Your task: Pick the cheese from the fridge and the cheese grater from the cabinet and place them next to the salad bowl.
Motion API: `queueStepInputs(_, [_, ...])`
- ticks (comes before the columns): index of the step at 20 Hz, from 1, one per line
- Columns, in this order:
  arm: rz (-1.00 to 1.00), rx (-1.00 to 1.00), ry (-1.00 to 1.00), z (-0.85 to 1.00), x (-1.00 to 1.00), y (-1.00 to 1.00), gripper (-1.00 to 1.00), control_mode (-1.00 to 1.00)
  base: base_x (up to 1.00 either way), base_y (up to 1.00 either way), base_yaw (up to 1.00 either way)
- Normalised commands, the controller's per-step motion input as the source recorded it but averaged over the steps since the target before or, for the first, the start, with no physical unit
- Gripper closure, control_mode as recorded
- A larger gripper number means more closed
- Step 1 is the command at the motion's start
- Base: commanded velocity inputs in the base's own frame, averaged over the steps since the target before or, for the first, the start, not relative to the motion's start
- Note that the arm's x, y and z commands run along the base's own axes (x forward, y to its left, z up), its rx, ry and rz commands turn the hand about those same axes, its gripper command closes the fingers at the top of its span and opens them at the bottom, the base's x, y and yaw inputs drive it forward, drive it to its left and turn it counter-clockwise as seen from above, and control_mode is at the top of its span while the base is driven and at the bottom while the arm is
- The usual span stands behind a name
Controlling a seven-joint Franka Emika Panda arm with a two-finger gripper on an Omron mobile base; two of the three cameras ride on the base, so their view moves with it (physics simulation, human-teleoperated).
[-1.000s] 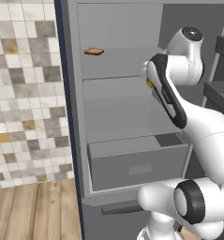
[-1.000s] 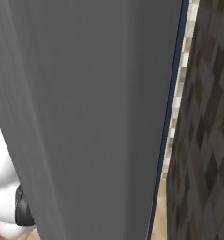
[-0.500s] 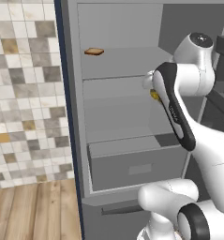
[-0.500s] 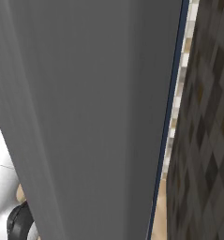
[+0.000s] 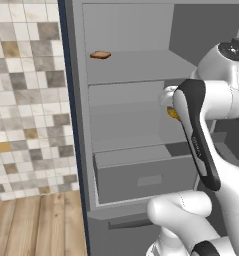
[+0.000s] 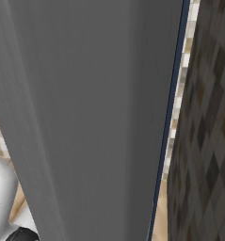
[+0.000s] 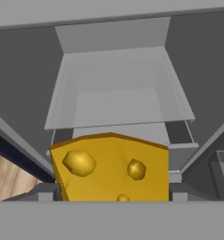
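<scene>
Arm swung right and its elbow sank since a second ago; base cameras held still. Gripper point(image 7: 112, 199) had the cheese point(image 7: 112, 168) right between its tips, filling the low centre of the hand view; jaws pinched the wedge by its sides. Below it sat the grey drawer point(image 7: 120, 89), pulled open. From the left base view, cheese peeked out behind the forearm inside the fridge point(image 5: 136, 75), bread slice point(image 5: 100, 55) on the upper shelf.
</scene>
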Motion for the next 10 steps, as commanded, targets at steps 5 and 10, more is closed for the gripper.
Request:
queueStepInputs(5, [0.0, 0.0, 0.0, 0.0, -0.17, 0.01, 1.0, -1.0, 0.0, 0.0, 0.0])
queueStepInputs(10, [0.0, 0.0, 0.0, 0.0, 0.0, 0.0, 1.0, -1.0, 0.0, 0.0, 0.0])
